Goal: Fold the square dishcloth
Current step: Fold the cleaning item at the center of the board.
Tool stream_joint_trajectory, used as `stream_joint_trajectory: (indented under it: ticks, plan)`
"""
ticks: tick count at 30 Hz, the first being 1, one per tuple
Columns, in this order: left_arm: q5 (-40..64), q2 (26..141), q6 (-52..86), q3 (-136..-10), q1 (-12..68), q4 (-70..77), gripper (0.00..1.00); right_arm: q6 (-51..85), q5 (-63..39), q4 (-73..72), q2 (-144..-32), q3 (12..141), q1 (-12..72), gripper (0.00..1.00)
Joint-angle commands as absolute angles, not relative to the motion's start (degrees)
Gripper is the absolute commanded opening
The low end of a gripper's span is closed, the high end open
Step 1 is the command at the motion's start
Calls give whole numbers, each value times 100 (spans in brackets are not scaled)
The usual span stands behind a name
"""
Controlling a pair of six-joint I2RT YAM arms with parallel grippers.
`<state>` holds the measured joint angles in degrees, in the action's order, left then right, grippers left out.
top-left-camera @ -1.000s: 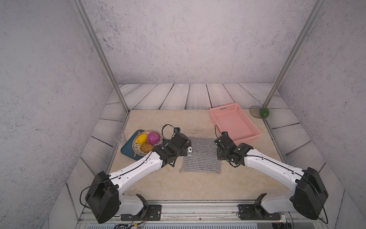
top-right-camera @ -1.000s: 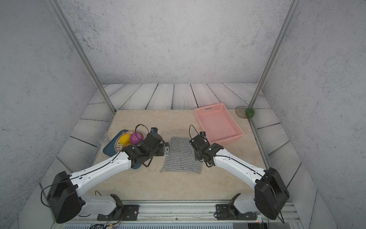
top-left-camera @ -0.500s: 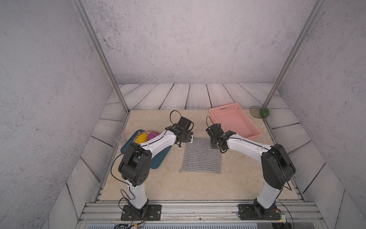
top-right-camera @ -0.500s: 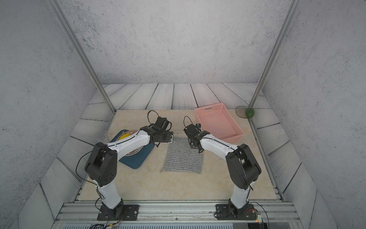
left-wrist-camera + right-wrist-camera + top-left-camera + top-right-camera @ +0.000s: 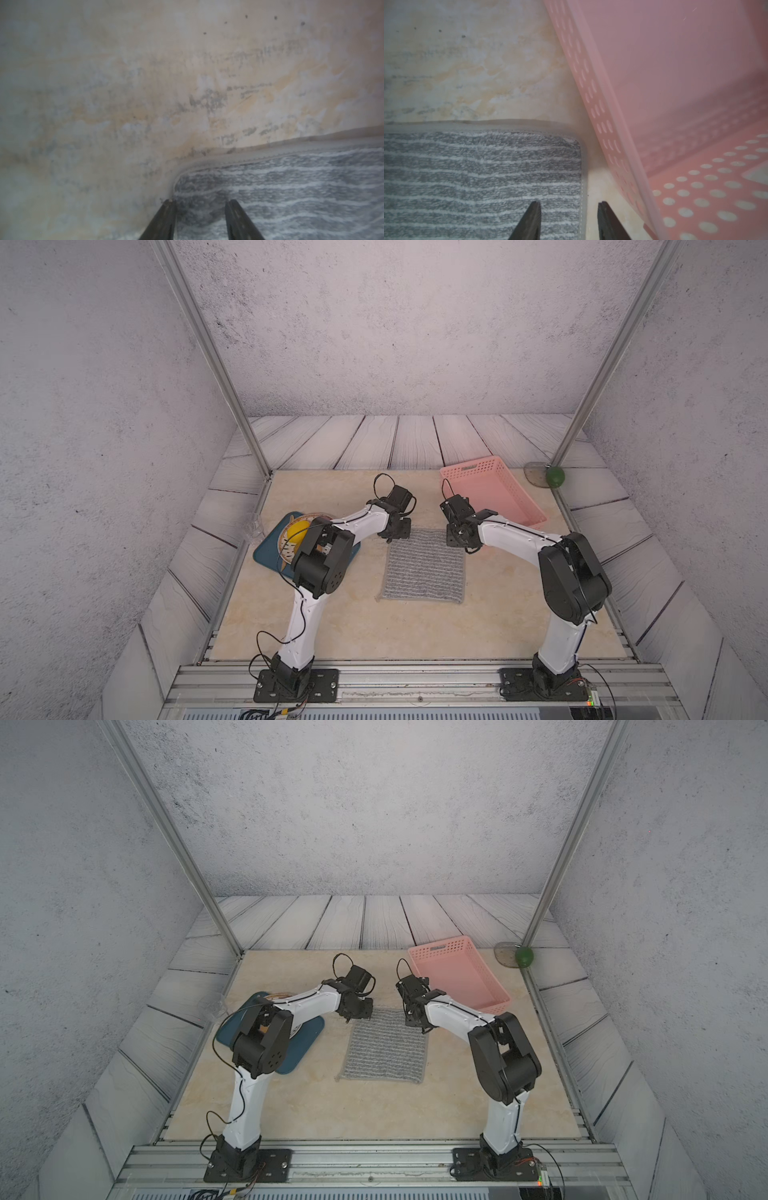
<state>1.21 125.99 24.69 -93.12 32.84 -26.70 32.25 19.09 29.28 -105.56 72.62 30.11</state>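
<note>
Both top views: even diffuse light, sharp, faint shadows on bench [image 5: 374,630], edges bowed. Wrist views dimmer, hazy; square dishcloth [image 5: 291,197] smeared, pink basket [image 5: 675,83] defocused.

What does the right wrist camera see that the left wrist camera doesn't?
Only the right wrist view shows the pink basket, its perforated wall close beside one rounded corner of the square dishcloth, with the right gripper straddling the cloth's hemmed edge. Only the left wrist view shows the cloth's other far corner, where the left gripper sits with just table beside it, no basket. Both share the striped grey cloth lying flat on the beige table and two dark gripper fingers held apart.
</note>
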Motion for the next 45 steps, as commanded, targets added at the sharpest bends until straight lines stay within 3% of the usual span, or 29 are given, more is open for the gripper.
stream_joint_trajectory:
  ticks: [1,7,19,21,24,26,29,38,43,45]
  plan:
    - [193,12786,2664,-9299,3169,-2786,34,3064,1683,2836,-10723,7208,2966,43]
    - [167,12549,3064,-8541,2870,-2412,19,2905,1470,2706,-10835,7214,2969,43]
    - [217,11934,3071,-7839,2558,-2144,16,2532,879,2905,-11196,7884,2971,44]
    - [253,11802,3046,-7808,2558,-2140,21,2397,838,2978,-11233,8037,2971,44]
    - [255,11560,2964,-7803,2558,-2198,49,2094,725,3141,-11285,8333,2968,45]
    - [228,11392,2867,-7836,2558,-2310,62,1909,723,3287,-11340,8540,2971,45]
    - [80,11168,2707,-7864,2558,-2440,67,1692,795,3407,-11389,8761,2957,45]
    - [-235,11074,2188,-8068,2549,-2939,69,1075,520,3865,-11921,9706,2891,44]
    - [-389,11225,1956,-8296,2508,-3167,92,781,298,4040,-12320,10254,2847,43]
    - [-433,11343,1911,-8422,2474,-3218,95,697,175,4116,-12508,10515,2816,43]
